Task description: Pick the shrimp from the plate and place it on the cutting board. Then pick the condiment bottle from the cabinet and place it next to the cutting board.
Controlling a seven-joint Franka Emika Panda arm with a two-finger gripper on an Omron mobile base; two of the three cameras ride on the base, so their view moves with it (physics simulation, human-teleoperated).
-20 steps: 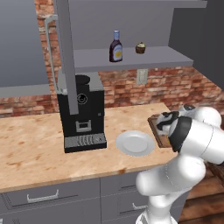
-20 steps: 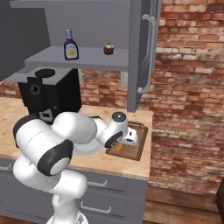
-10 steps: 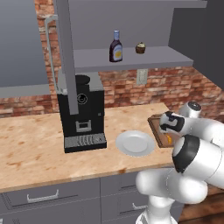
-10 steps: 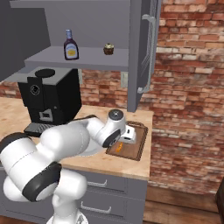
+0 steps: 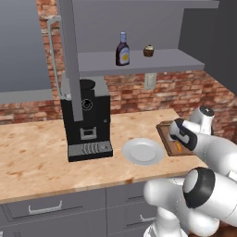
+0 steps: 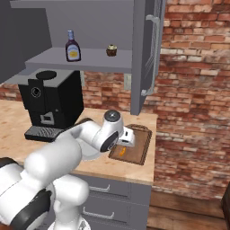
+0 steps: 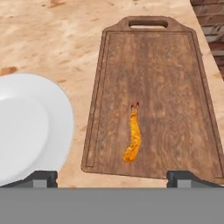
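Since the shrimp already lies on the cutting board beside the bare plate, the first half looks done, and the claw hovers above it spread wide, holding nothing. The condiment bottle stands on the cabinet shelf near a cupcake, above the coffee machine on the surface; the open cabinet door may crowd the reach.

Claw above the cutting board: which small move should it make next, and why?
Probably lift the claw off the cutting board and swing toward the cabinet. The shrimp lies free on the board, the claw stands open, and the condiment bottle waits on the shelf.
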